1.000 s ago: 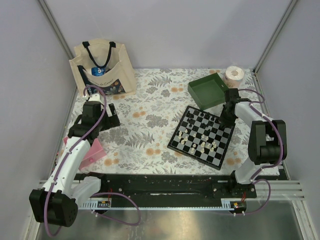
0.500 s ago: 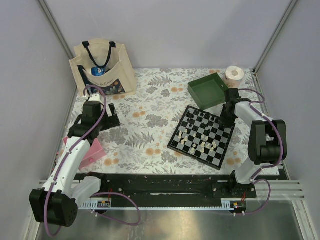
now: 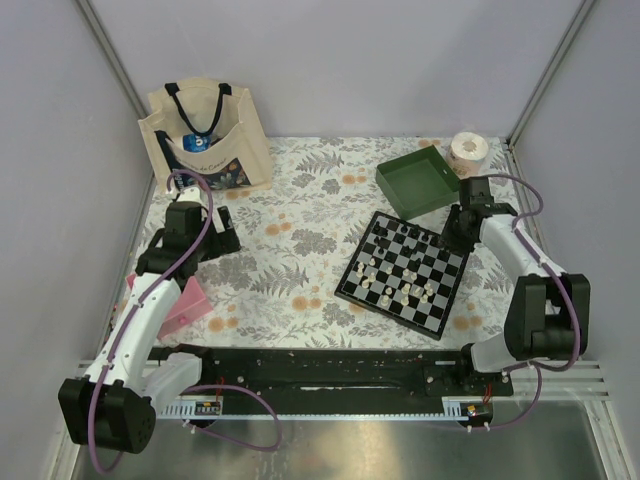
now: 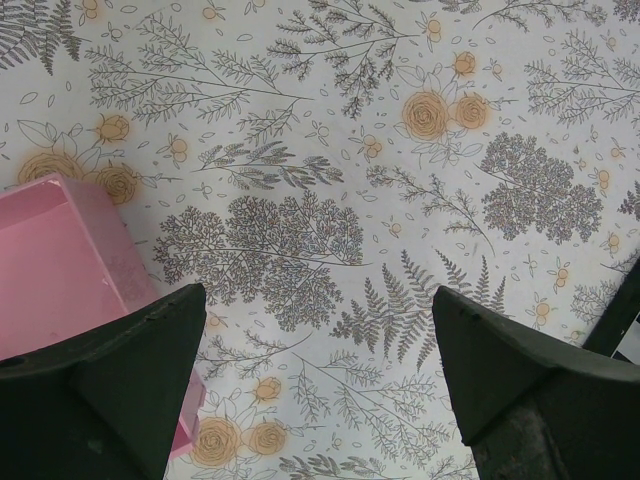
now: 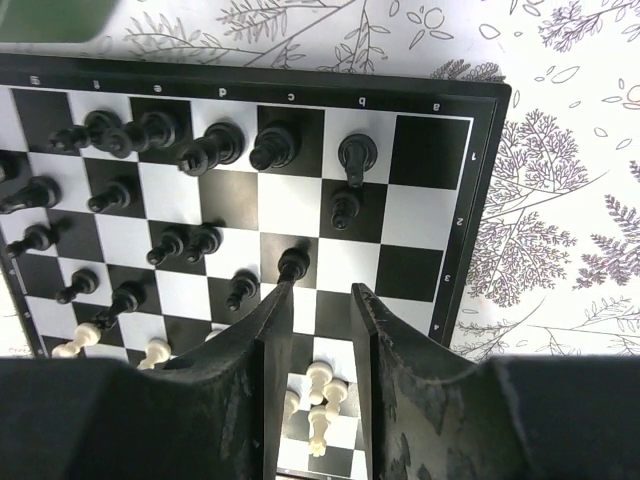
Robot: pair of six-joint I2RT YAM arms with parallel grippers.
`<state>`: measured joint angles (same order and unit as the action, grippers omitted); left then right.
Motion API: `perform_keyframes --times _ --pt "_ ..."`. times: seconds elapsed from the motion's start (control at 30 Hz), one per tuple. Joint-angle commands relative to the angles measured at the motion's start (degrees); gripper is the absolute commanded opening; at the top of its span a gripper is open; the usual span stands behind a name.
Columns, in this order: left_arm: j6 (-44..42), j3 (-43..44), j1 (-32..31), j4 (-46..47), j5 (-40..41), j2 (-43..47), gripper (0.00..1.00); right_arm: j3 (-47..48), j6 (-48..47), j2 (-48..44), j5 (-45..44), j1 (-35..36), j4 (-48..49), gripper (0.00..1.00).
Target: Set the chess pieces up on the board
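The black-and-white board lies right of centre, angled. Black chess pieces stand on its far rows in the right wrist view, some crowded or out of line. A few white chess pieces cluster on the near squares. My right gripper hovers over the board's far right corner, open by a narrow gap with nothing between its fingers. One black piece stands just off its left fingertip. My left gripper hangs wide open over the flowered cloth at the left, holding nothing.
A green tray sits just behind the board, with a tape roll at the back right. A tote bag stands at the back left. A pink box lies by the left arm.
The right gripper's jaws have parted from shut to a narrow gap. The right arm's elbow has swung outward to the right. The left arm has not moved.
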<state>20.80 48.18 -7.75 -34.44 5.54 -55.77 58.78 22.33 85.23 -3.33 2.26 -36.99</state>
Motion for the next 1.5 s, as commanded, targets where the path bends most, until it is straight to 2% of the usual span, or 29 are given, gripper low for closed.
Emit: perform_keyframes --times 0.0,0.27,0.87,1.17,1.3,1.37,1.47 --pt "-0.8 2.5 0.2 0.9 -1.0 0.0 0.99 -1.0 -0.2 -3.0 2.2 0.9 -0.1 0.39" --pt "-0.7 2.4 0.2 0.9 -1.0 0.3 0.99 1.0 0.0 1.8 3.2 4.3 -0.7 0.40" --pt "-0.8 2.4 0.3 0.9 -0.5 0.1 0.99 1.8 -1.1 7.2 3.7 4.6 0.4 0.40" --pt "-0.8 2.4 0.3 0.9 -0.4 0.2 0.99 2.7 -1.7 8.7 3.0 4.6 0.4 0.31" --pt "-0.8 2.4 0.2 0.9 -0.5 0.0 0.99 3.4 -1.8 8.6 2.5 4.6 0.3 0.22" --pt "-0.8 2.4 0.3 1.0 -0.5 -0.2 0.99 4.0 -1.7 8.4 1.7 4.7 0.1 0.13" --pt "-0.8 2.5 0.2 0.9 -0.5 -0.2 0.99 5.2 -1.8 8.2 0.7 4.6 0.0 0.12"
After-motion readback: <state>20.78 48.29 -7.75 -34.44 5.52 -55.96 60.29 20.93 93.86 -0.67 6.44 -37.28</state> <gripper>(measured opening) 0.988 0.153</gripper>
